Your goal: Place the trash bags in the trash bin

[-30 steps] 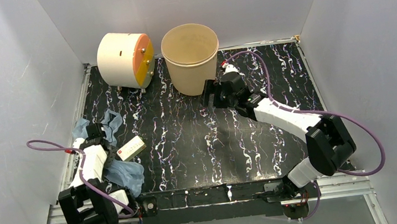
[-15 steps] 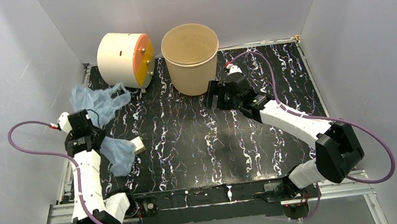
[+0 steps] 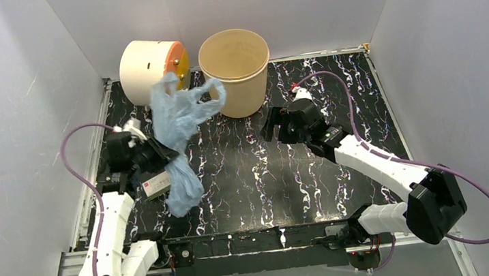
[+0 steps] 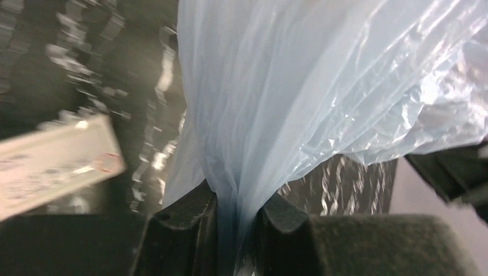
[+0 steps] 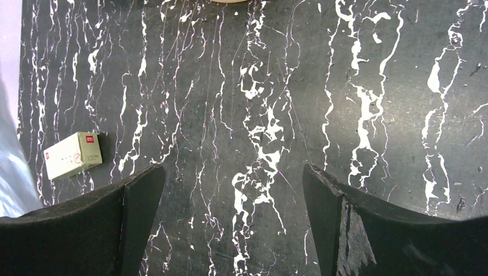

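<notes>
Top external view: left hand (image 3: pixel 158 155) is clenched on the thin, crinkly, translucent pale blue plastic bag (image 3: pixel 181 114), which is lifted off the black white-veined marble-pattern table (image 3: pixel 245 172). Upper part of the bag fans up and out, one loop handle standing in front of the cream drum with an orange face (image 3: pixel 143 65), the other reaching toward the left wall of the round tan-beige bin with a rolled rim (image 3: pixel 244 97); can't tell if it touches the wall. Bag is outside the bin, not in it. Lower tail of the bag hangs down as a bunched twist, just beside the small white card box (image 3: pixel 156 183) lying flat on the table. Left wrist view: the film is gathered into tight pleats and pinched between the two black fingertips of the left hand (image 4: pixel 237 218), then spreads wide and glossy above (image 4: pixel 288 86); card box (image 4: pixel 52 161) to the left, blurred. Right hand (image 3: pixel 272 125) sits near the bin's base, fingers spread wide with nothing between them. Right wrist view confirms: right hand (image 5: pixel 232 172) released, only bare table (image 5: pixel 259 86) between the fingers, card box (image 5: pixel 73 155) off to the left, a sliver of pale blue film (image 5: pixel 11 172) at the frame edge.
</notes>
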Available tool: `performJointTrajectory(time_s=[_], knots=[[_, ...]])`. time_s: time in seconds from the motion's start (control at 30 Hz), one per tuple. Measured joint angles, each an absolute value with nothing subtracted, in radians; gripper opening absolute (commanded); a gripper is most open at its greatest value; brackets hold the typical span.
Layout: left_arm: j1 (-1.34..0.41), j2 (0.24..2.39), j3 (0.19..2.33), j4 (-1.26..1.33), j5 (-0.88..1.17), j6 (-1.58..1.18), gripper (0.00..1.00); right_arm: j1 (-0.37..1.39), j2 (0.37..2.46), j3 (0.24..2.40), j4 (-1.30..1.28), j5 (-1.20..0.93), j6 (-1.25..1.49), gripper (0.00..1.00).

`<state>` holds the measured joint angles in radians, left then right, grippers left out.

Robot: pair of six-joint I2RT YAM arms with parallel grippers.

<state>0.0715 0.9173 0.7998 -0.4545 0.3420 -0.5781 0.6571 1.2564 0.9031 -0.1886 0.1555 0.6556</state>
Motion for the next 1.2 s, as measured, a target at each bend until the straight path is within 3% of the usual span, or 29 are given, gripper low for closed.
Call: performJointTrajectory(time_s=[0.23,0.37,0.4,0.43,0.5,0.67,0.87,1.03,1.2], knots=[[-0.302,0.921,0.674,-0.281,0.366,-0.691,0.26,0.659,1.193,0.886,-0.265,0.243,0.687,0.99],[-0.503,1.110,0.685,-0.171,0.293,-0.719,0.41,0.659,1.082,0.877,-0.328,0.375,0.703,0.99],[-0.536,1.155,0.686,-0.145,0.279,-0.730,0.61,0.659,1.026,0.857,-0.318,0.417,0.700,0.99],[-0.558,1.195,0.686,-0.121,0.265,-0.739,0.75,0.659,0.971,0.839,-0.315,0.450,0.695,0.99],[-0.577,1.249,0.686,-0.089,0.230,-0.749,0.86,0.659,0.868,0.803,-0.306,0.505,0.680,0.99],[-0.580,1.274,0.696,-0.130,0.062,-0.746,0.90,0.658,0.749,0.753,-0.314,0.593,0.662,0.99],[-0.576,1.235,0.694,-0.266,-0.155,-0.727,0.92,0.656,0.803,0.737,-0.350,0.578,0.646,0.99],[-0.526,1.230,0.690,-0.371,-0.301,-0.717,0.93,0.656,0.925,0.737,-0.310,0.340,0.584,0.99],[-0.400,1.197,0.611,-0.360,-0.298,-0.691,0.93,0.656,1.081,0.756,-0.250,0.065,0.571,0.99]])
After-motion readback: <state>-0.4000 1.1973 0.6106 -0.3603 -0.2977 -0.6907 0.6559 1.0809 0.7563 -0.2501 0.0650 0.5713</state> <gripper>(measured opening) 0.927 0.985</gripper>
